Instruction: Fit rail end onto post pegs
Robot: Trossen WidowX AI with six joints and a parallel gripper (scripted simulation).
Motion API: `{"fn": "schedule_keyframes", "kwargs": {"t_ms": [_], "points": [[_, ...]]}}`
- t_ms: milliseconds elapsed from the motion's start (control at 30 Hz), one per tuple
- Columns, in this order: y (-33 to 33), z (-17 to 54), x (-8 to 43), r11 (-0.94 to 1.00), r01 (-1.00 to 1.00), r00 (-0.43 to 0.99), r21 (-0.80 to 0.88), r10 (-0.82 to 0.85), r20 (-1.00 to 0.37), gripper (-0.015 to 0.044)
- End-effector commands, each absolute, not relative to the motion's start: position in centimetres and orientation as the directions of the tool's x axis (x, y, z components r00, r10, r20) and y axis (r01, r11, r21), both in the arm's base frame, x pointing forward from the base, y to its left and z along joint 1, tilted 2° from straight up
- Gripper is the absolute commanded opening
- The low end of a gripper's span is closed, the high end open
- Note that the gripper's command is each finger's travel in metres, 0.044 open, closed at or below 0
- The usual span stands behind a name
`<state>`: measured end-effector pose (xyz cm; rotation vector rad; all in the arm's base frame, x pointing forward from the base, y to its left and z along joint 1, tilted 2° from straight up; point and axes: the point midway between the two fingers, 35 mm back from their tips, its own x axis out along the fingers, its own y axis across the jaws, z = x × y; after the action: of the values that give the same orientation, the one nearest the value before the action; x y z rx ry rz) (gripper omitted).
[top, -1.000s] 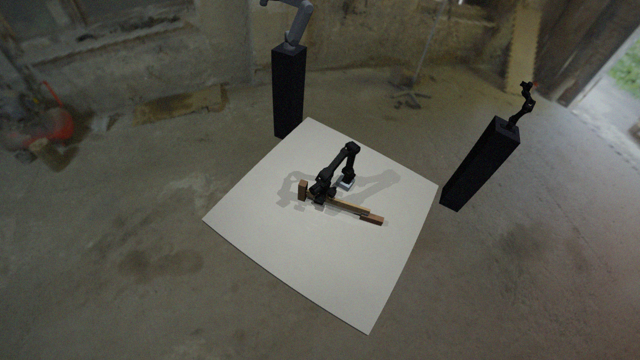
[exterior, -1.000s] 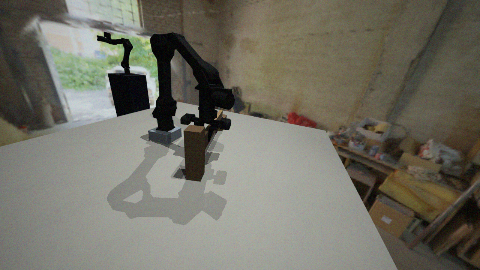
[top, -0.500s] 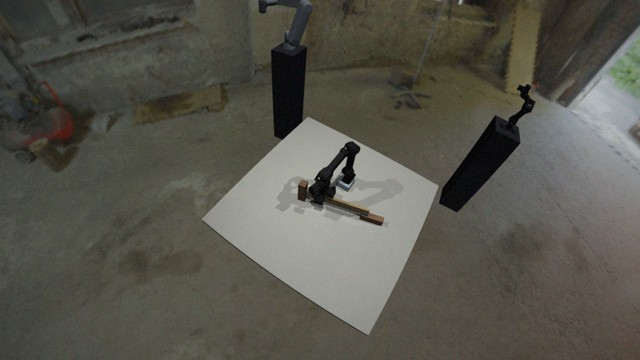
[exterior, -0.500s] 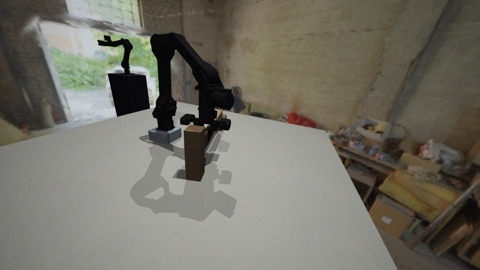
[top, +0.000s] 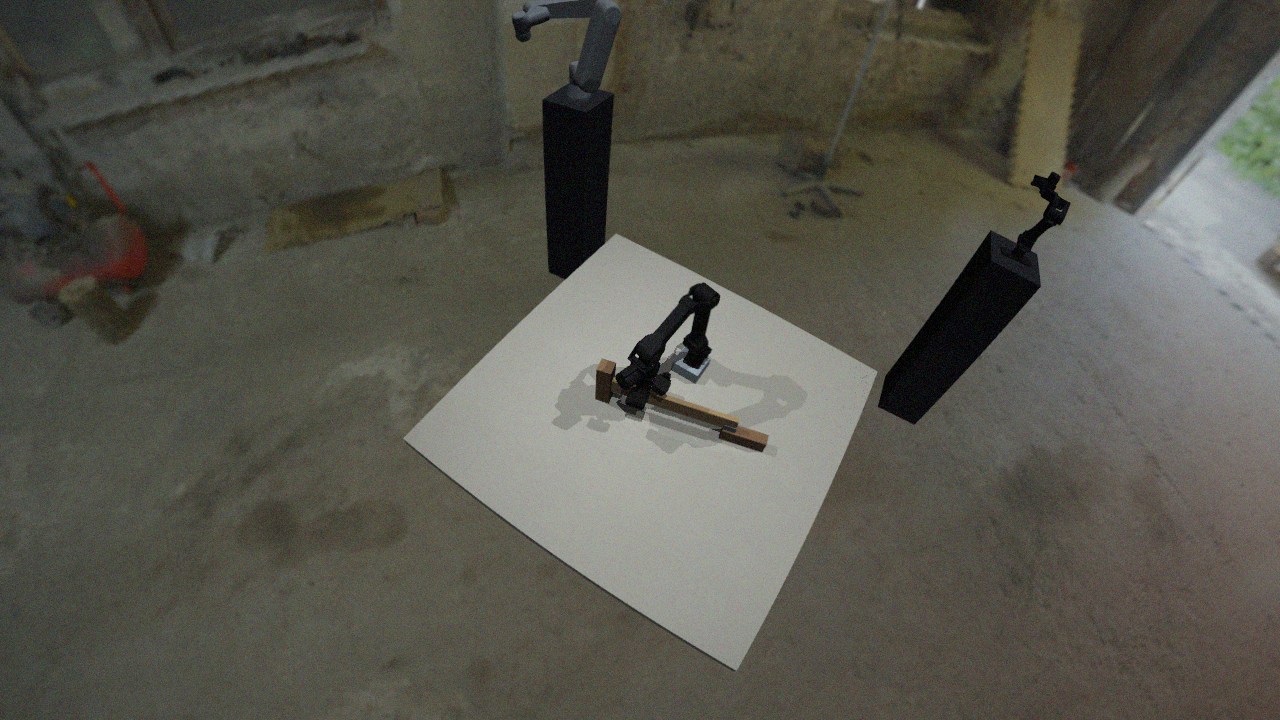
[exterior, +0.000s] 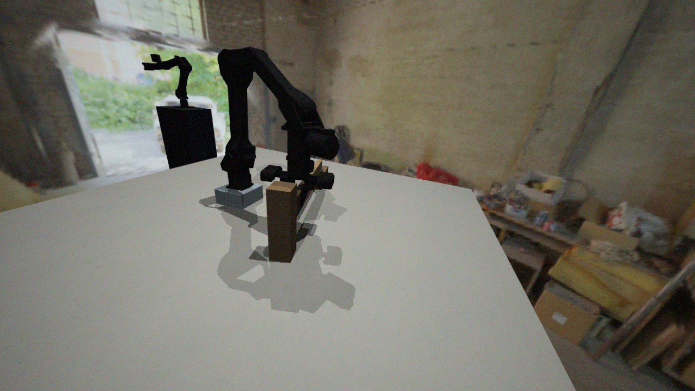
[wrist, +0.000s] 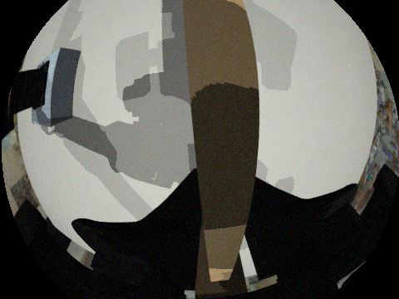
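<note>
The wooden rail [top: 693, 411] [exterior: 318, 166] [wrist: 222, 50] runs from the low footboard block [top: 744, 438] to the upright post [top: 605, 382] [exterior: 282, 223]. Its far end sits at the block. Its near end is up off the table, against or very close to the post's upper part, and the rail looks about level. My gripper [top: 640, 394] [exterior: 302, 188] [wrist: 214, 173] is shut on the rail near the post, with a finger on each side. The pegs and holes are hidden, so I cannot tell how deep the pegs sit or whether the end touches.
The arm's grey base block [top: 691, 366] [exterior: 239, 195] [wrist: 62, 89] stands on the white table [top: 572, 501] [exterior: 145, 311], to one side of the rail. Two black pedestals [top: 577, 179] [top: 962, 326] with other arms stand beyond the table edges.
</note>
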<state>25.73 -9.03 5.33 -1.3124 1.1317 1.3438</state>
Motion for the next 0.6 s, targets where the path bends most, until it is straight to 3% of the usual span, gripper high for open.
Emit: {"fn": "schedule_keyframes", "kwargs": {"t_ms": [0, 400, 567], "points": [[-9.03, 5.33, 25.73, -0.161, -0.987, -0.016, 0.014, 0.009, -1.0, 0.0131], [-9.03, 5.33, 25.73, -0.161, -0.987, -0.016, 0.014, 0.009, -1.0, 0.044], [-9.03, 5.33, 25.73, -0.161, -0.987, -0.016, 0.014, 0.009, -1.0, 0.044]]}}
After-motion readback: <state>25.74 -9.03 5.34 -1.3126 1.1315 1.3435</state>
